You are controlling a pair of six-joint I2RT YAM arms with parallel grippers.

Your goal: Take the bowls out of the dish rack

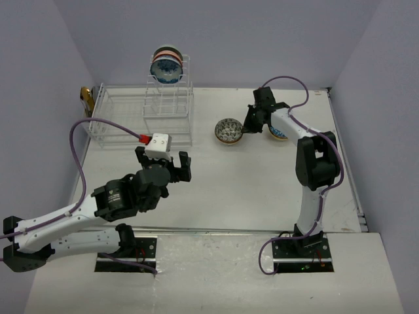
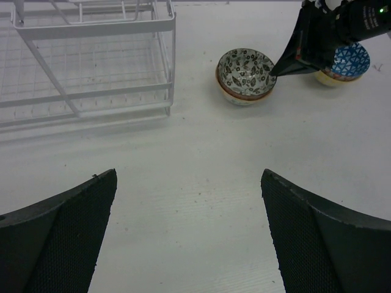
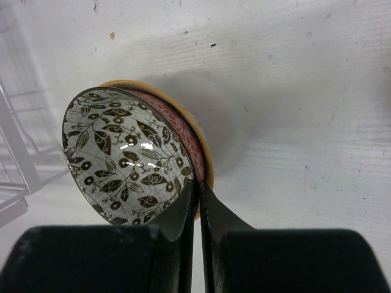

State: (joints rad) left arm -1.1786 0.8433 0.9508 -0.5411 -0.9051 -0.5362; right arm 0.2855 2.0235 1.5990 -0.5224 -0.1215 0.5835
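The right end effector (image 3: 197, 189) is clenched on the rim of the black-and-white leaf-patterned ceramic bowl (image 3: 125, 159), one finger inside the wall and one outside; this bowl sits in a red-patterned bowl on the table (image 1: 262, 190), well apart from the white wire dish rack (image 2: 98, 25).

Procedure, as judged: keep the bowl level and confirm that its base lies flat before releasing; withdraw upward, since the blue-patterned bowl (image 2: 353, 61) stands just beside the wrist; avoid dragging the rim sideways, as glazed ceramic is likely to slip in a thin pinch.

One blue-and-white bowl (image 1: 166, 65) stands on edge in the rack's tall slotted tower; it is judged the next item to unload.

The left end effector (image 2: 188, 201) hovers released, jaws wide, near the rack.

The table is matt white with small dark specks; pale lilac walls (image 1: 262, 39) enclose it.
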